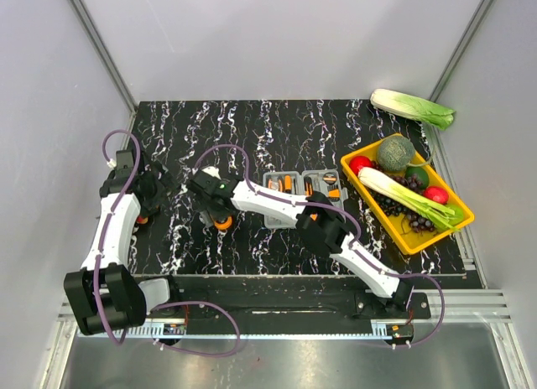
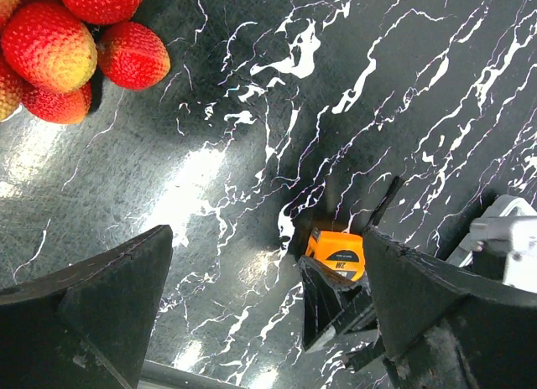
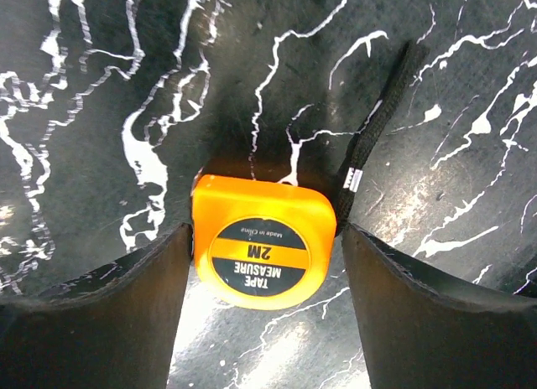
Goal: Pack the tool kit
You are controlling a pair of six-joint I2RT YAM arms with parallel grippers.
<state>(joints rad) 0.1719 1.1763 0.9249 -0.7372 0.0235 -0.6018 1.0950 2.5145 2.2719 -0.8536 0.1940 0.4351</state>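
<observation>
The orange tape measure point(image 3: 260, 251) lies flat on the black marbled table, its black strap point(image 3: 377, 129) trailing away. My right gripper point(image 3: 264, 230) is open and straddles it closely: the left finger touches its side and a thin gap shows at the right finger. In the top view the right gripper point(image 1: 220, 211) sits over the tape measure point(image 1: 222, 224), left of the open grey case point(image 1: 302, 188), which holds orange-and-black tools. My left gripper point(image 1: 149, 196) is open and empty at the left. Its wrist view point(image 2: 267, 234) shows the tape measure point(image 2: 337, 253) between the right gripper's fingers.
A cluster of red fruits point(image 2: 59, 54) lies on the table by the left gripper. A yellow tray point(image 1: 361, 188) of vegetables and fruit stands at the right. A napa cabbage point(image 1: 413, 108) lies at the back right corner.
</observation>
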